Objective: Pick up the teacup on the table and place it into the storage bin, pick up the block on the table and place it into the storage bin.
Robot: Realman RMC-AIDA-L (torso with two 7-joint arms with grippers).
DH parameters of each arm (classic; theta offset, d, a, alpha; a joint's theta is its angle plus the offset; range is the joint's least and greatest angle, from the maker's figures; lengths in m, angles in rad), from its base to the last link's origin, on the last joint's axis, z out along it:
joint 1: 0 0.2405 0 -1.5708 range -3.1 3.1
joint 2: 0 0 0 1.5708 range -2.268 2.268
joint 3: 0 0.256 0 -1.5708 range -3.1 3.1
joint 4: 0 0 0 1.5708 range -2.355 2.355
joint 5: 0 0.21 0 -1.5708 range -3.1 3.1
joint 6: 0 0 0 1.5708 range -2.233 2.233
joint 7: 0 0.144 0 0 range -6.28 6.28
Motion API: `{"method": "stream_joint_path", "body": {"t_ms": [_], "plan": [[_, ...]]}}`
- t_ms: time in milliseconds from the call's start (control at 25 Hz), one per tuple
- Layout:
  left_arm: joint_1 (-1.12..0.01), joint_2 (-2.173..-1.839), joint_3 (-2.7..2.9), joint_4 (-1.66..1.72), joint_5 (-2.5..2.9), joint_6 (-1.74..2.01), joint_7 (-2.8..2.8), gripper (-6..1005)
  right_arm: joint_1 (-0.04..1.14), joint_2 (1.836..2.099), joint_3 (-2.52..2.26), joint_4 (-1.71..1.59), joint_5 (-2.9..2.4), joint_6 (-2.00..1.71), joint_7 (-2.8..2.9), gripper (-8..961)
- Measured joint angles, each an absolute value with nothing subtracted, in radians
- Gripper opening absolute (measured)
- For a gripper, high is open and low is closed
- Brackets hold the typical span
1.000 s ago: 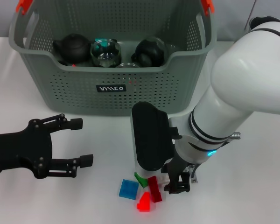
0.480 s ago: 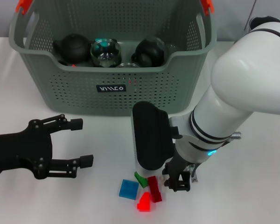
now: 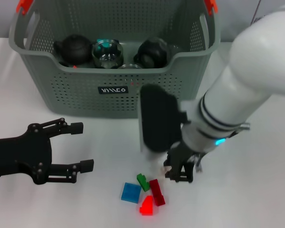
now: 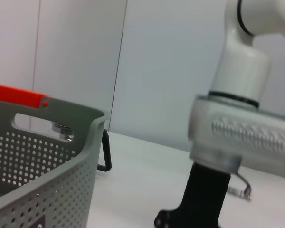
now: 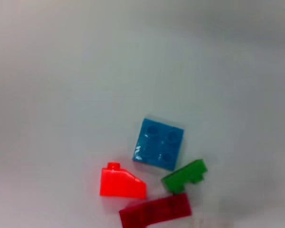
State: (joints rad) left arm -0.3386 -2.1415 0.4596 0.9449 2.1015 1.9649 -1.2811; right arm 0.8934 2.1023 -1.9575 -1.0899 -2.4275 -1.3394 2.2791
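Left gripper hangs well above the left of the white worktop, jaws wide apart, nothing in them. It's near the front of the storage bin but not touching.

The bin is at the far side, grey-green w/ holes, orange clips on top & a small black label on the front. Inside: a dark teapot on the left, a glass cup in the middle, another dark pot on the right.

Near the front edge, 4 small blocks lie close together: blue block, then green block, bright red block & dark red block. All are on the worktop, outside the bin.

Right gripper hangs just right of the blocks & a bit above them. It's mostly closed & holds a small white object.
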Motion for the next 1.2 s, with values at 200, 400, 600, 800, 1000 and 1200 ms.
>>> {"method": "stream_joint_path", "body": {"t_ms": [200,400,600,800,1000,1200], "plan": [[-0.337,-2.14,0.448,0.948,2.102,1.967,-1.279,935,0.879,2.099,-1.742,-1.158,-2.427,-1.48,2.202,203],[-0.332,-2.14,0.441,0.95,2.107,1.969,-1.265,934,0.879,2.099,-1.432,-1.235,-2.368,-1.603,2.101,203],[-0.332,-2.138,0.433,0.95,2.112,1.969,-1.254,934,0.879,2.097,-1.245,-1.33,-2.263,-1.599,2.068,203],[-0.336,-2.137,0.432,0.949,2.114,1.967,-1.254,934,0.904,2.098,-1.217,-1.318,-2.264,-1.437,2.098,204],[-0.337,-2.137,0.431,0.949,2.115,1.963,-1.254,934,0.986,2.098,-1.233,-1.181,-2.375,-1.289,2.179,204],[-0.338,-2.137,0.431,0.948,2.118,1.96,-1.255,935,1.076,2.101,-1.235,-1.009,-2.472,-1.196,2.202,204]]}}
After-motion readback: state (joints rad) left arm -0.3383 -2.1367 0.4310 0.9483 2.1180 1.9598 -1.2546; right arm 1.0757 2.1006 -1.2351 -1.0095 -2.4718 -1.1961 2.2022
